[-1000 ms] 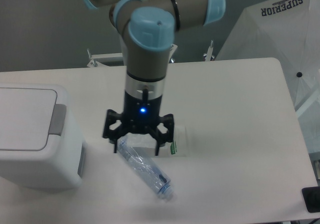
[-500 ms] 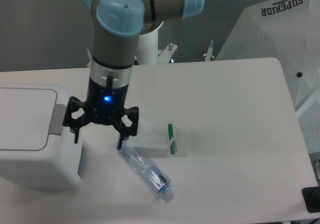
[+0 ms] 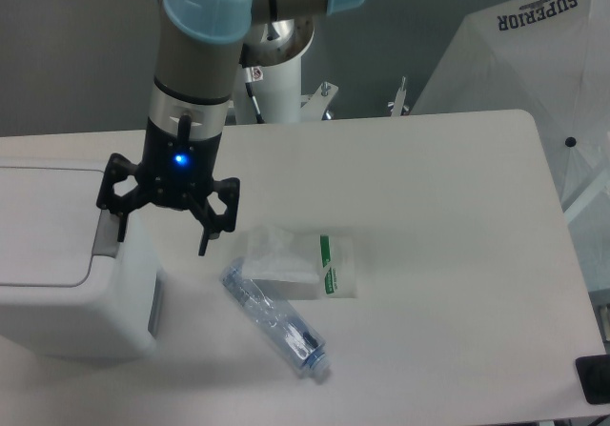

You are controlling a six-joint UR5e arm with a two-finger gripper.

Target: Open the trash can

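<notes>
Fingers [image 3: 203,242] of my gripper [image 3: 162,232] hang spread wide, holding nothing, above the right edge of the trash can [image 3: 71,264], one fingertip just over its grey push tab [image 3: 107,228]. Largest in view is the white table [image 3: 448,254]; the trash can sits at its left side with its flat lid [image 3: 43,224] closed. Right of the can lies a small white packet [image 3: 305,264] with a green stripe, and touching its lower left edge, a clear plastic bottle [image 3: 274,323] lies on its side, angled toward the table's front.
</notes>
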